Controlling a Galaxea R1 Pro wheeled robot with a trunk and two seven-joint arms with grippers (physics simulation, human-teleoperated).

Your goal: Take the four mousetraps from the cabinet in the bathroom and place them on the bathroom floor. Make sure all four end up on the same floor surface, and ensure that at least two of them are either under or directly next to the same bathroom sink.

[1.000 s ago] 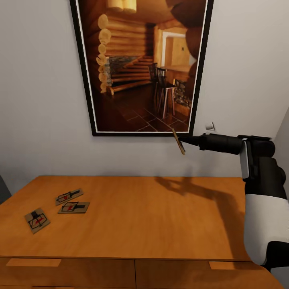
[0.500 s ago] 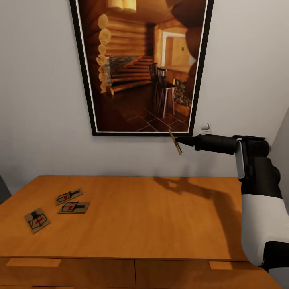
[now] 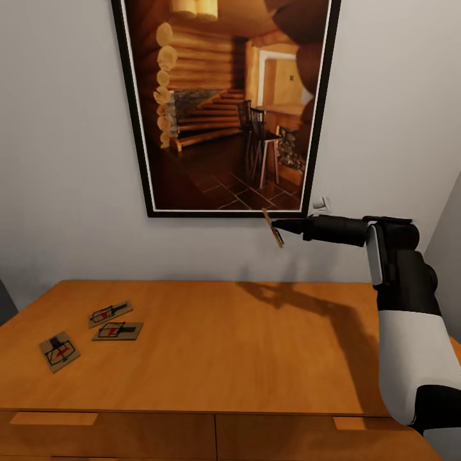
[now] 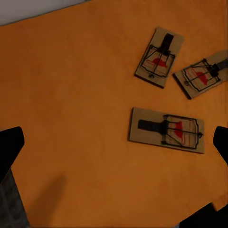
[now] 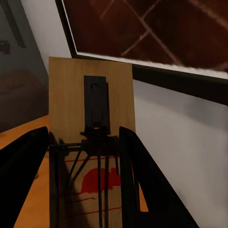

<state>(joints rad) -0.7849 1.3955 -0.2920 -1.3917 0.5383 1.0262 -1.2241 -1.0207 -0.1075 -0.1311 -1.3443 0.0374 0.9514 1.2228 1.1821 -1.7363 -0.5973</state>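
Observation:
Three mousetraps point(image 3: 59, 351) point(image 3: 110, 313) point(image 3: 118, 331) lie flat on the left part of the orange-brown cabinet point(image 3: 224, 346) top. The left wrist view looks down on them, the nearest mousetrap point(image 4: 167, 129) between my left gripper point(image 4: 114, 147)'s widely spread dark fingertips point(image 4: 9, 147), which hover open above the wood. My right gripper point(image 3: 282, 226) is held high over the cabinet's right half, in front of the wall, shut on a fourth mousetrap point(image 3: 273, 228) seen edge-on. In the right wrist view that mousetrap point(image 5: 90, 147) sits between the two dark fingers point(image 5: 21, 166).
A large framed picture point(image 3: 224, 105) of a log-cabin interior hangs on the pale wall behind the cabinet, its lower frame edge just above the held trap. A small white part of the right arm shows beside its gripper. Drawer fronts point(image 3: 109, 435) run along the cabinet's front.
My right arm has drifted left and very slightly down, carrying the held mousetrap with it. The three traps on the cabinet have not moved.

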